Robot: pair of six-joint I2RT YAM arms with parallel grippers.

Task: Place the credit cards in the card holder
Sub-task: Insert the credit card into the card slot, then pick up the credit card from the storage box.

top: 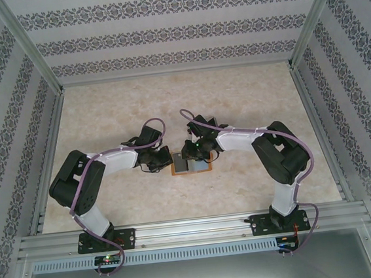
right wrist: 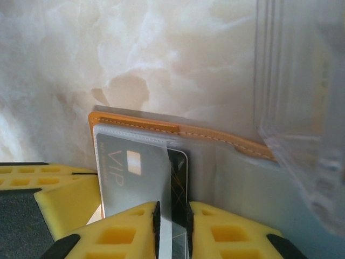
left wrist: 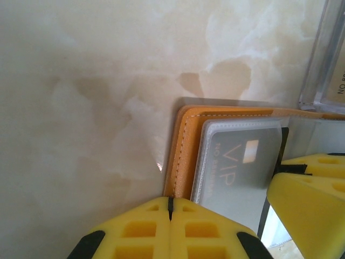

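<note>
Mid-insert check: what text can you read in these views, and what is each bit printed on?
"VIP": on the grey credit card, seen through the clear pocket of the card holder.
"NO": start of a printed line inside the clear box; the rest is cut off by the frame edge.
The small line beside "VIP" starts with "NO"; the rest is too blurred to read.
In the top view, no text is large enough to read.

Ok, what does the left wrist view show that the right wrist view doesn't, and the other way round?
Left wrist, not right wrist: the left end effector with its fingers pressed together at the stitched corner of the card holder. Right wrist, not left wrist: the gold-lined face of a dark card, between the open fingers of the right end effector. Both: the holder's orange edge, the grey VIP card in its clear pocket, the clear plastic box and the marble table.
</note>
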